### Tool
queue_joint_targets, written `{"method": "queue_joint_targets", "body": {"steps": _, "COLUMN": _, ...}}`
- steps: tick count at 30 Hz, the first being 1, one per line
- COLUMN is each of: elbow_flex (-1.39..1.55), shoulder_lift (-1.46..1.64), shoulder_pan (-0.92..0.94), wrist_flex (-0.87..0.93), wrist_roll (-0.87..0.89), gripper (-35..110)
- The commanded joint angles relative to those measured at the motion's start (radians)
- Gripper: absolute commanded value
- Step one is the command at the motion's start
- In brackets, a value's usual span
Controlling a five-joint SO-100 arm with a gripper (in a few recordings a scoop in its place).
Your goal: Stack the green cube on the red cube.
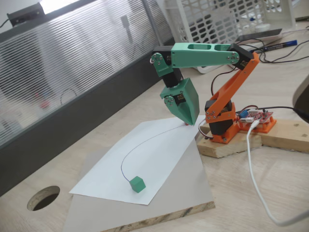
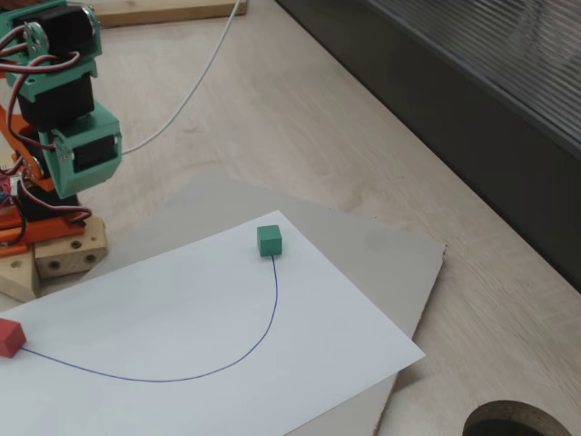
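The green cube (image 1: 137,184) (image 2: 269,240) rests on a white paper sheet (image 1: 145,159) (image 2: 200,345), at one end of a thin curved pen line. At the line's other end sits the red cube (image 2: 9,338), which shows as a sliver (image 1: 185,124) just beside the gripper tip in a fixed view. My green gripper (image 1: 189,120) points down over the sheet's far corner, close to the red cube and far from the green one. Its jaws look shut with nothing between them.
The sheet lies on a grey board (image 1: 145,215) (image 2: 399,254). A round hole (image 1: 43,197) (image 2: 513,422) is cut in the table. The arm's orange base stands on wooden blocks (image 1: 251,140) with a red circuit board (image 1: 258,117) and a white cable (image 1: 256,183). A dark wall panel (image 2: 472,109) runs behind.
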Motion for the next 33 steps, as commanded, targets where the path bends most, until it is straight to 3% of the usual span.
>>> {"method": "queue_joint_targets", "body": {"steps": 1, "elbow_flex": 0.008, "shoulder_lift": 0.043, "shoulder_pan": 0.014, "wrist_flex": 0.011, "wrist_roll": 0.011, "gripper": 0}}
{"method": "queue_joint_targets", "body": {"steps": 33, "elbow_flex": 0.008, "shoulder_lift": 0.057, "shoulder_pan": 0.006, "wrist_flex": 0.011, "wrist_roll": 0.012, "gripper": 0}}
